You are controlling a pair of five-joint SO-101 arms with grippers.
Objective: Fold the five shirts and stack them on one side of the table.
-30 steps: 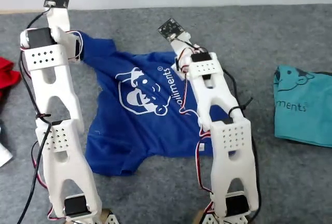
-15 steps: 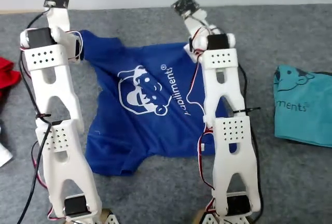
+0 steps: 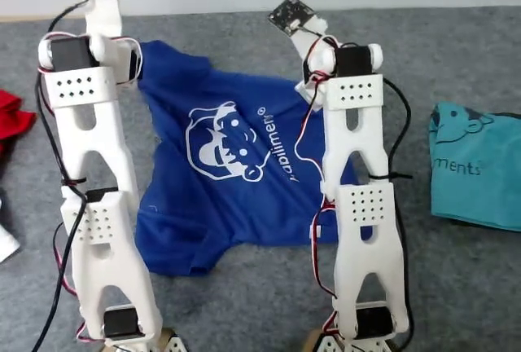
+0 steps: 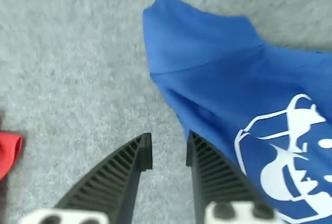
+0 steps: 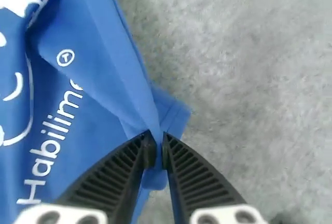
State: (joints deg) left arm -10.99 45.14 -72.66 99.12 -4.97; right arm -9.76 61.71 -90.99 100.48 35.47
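Note:
A blue shirt (image 3: pixel 220 181) with a white print lies spread face up on the grey carpet between my two arms. My right gripper (image 5: pixel 155 146) is shut on a pinched fold of the blue shirt (image 5: pixel 93 63) at its far right hem corner, close to the cloth's edge. My left gripper (image 4: pixel 168 149) is open over bare carpet, right beside the far left sleeve of the blue shirt (image 4: pixel 218 79), with nothing between its fingers. A folded teal shirt (image 3: pixel 476 165) rests at the right side of the table.
A red cloth (image 3: pixel 12 116) lies at the left edge, seen also as the red cloth (image 4: pixel 8 154) in the left wrist view. A white item (image 3: pixel 4 242) sits at the near left. A pale wall borders the far side.
My right arm has risen, lifting the pinched hem corner of the shirt. My left arm has shifted slightly farther and to the right.

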